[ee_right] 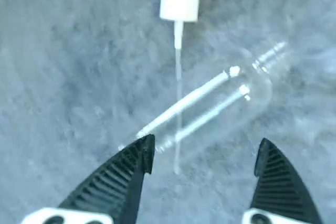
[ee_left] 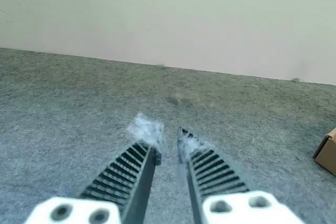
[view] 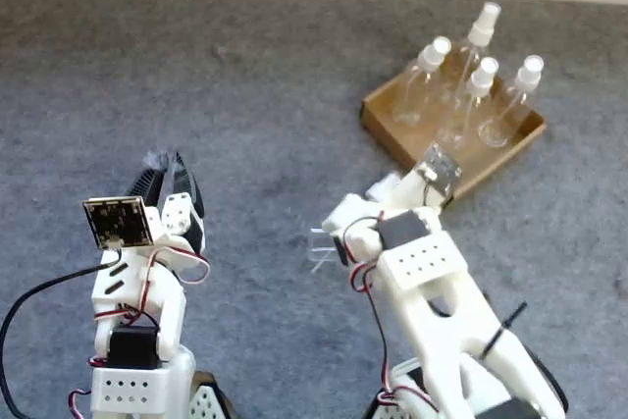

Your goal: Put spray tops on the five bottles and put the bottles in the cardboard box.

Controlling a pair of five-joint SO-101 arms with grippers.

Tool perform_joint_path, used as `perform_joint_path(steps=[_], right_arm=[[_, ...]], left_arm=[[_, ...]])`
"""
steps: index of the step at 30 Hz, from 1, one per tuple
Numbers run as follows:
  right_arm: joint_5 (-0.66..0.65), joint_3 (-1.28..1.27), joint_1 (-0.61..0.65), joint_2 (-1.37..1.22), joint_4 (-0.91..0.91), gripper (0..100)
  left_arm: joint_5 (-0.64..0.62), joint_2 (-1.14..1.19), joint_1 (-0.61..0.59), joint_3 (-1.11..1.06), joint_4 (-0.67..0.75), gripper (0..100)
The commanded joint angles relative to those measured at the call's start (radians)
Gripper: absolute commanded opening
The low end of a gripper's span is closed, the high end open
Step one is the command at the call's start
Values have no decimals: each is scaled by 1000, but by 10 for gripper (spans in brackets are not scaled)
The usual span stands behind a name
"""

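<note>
Bottle [ee_right: 220, 103], apparently uncapped, under splayed right gripper [ee_right: 205, 149]

Grey carpet [view: 245, 76]: cardboard box [view: 392, 139], bottle [ee_right: 220, 103], spray top [ee_right: 179, 1].

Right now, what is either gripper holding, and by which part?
Nothing is held. The left gripper is slightly open and empty; the right gripper is open above the lying bottle and loose spray top.

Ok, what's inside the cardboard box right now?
Four clear bottles, each with a white spray top, seemingly upright in the cardboard box. The right arm's wrist camera covers the box's near edge, so anything there is hidden.
</note>
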State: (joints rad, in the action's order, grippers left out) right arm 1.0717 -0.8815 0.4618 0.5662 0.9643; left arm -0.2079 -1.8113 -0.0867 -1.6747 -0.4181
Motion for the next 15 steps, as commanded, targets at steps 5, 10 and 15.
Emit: perform_joint_path(steps=[5, 10, 15], right_arm=[[18, 59, -65, -79, -84, 274], [17, 48, -15, -87, -82, 274], [-64, -13, 51, -87, -77, 274]], left_arm=[[11, 2, 10, -19, -2, 7], [11, 2, 10, -19, -2, 7], [11, 2, 10, -19, -2, 7]])
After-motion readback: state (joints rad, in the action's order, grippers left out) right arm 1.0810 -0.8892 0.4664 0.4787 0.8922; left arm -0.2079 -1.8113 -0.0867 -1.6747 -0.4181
